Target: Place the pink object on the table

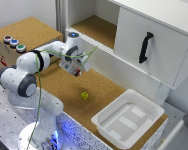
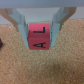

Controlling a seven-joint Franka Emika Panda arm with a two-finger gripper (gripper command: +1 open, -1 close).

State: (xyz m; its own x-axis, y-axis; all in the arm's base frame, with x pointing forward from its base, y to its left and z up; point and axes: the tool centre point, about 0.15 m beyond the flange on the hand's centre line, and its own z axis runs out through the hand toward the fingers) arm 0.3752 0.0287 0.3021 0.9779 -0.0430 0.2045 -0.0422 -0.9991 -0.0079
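Note:
In the wrist view the pink object (image 2: 39,37), a small pink cube with dark letters on its faces, sits between my two fingers (image 2: 19,26). My gripper (image 2: 39,41) is shut on it over the brown cork table (image 2: 45,67). In the exterior view my gripper (image 1: 77,71) points down over the table (image 1: 59,85), towards its far side, near the cabinet. There the cube shows only as a reddish speck at the fingertips (image 1: 76,73). The cube is clear of the cork.
A yellow-green cube (image 1: 84,95) lies on the table nearer the front. A white plastic tray (image 1: 144,107) stands at the exterior view's right. A white cabinet with a cork-lined shelf (image 1: 96,27) and a black handle (image 1: 145,47) stands behind. A box with coloured buttons (image 1: 14,43) is at the left.

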